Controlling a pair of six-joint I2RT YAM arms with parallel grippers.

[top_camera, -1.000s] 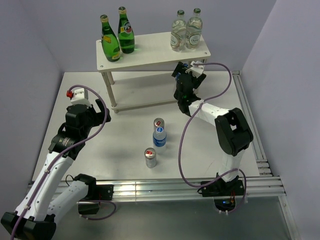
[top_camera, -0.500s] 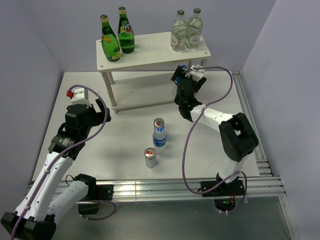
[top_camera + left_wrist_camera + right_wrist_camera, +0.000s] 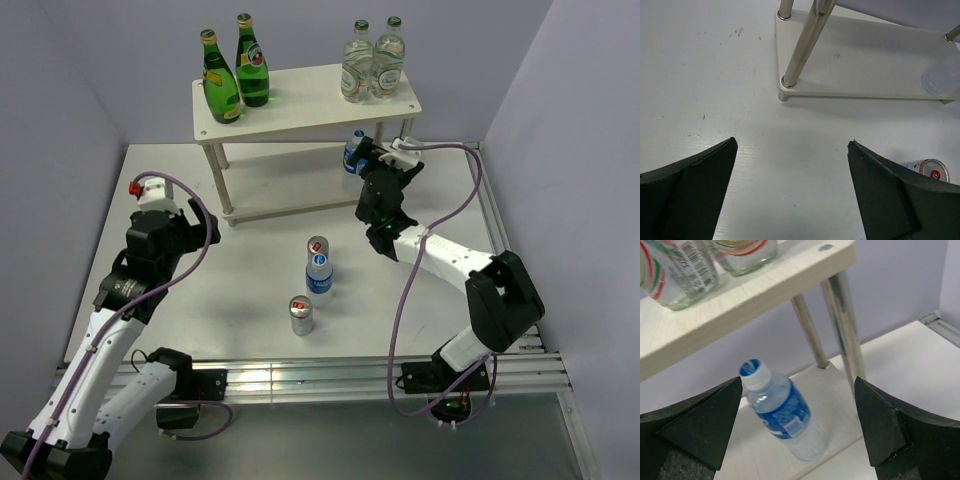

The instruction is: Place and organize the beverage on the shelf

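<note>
The white two-tier shelf (image 3: 300, 108) stands at the back. Two green glass bottles (image 3: 222, 88) are on its top board at the left. One blue-capped water bottle (image 3: 353, 152) stands on the lower board near the right end; it also shows in the right wrist view (image 3: 785, 415). My right gripper (image 3: 368, 160) is open, its jaws wide apart just in front of that bottle (image 3: 798, 381), not touching it. A second water bottle (image 3: 318, 272) and two silver-red cans (image 3: 318, 245) (image 3: 301, 314) stand on the table. My left gripper (image 3: 792, 142) is open and empty over bare table.
Two clear glass bottles with green caps (image 3: 372, 62) stand on the top board at the right. Shelf legs (image 3: 800, 50) (image 3: 845, 330) are close to both grippers. One can (image 3: 926, 169) lies at the lower right of the left wrist view.
My right gripper has risen a little and is still at the shelf, with the water bottle standing on the lower board. My left arm has hardly moved.
</note>
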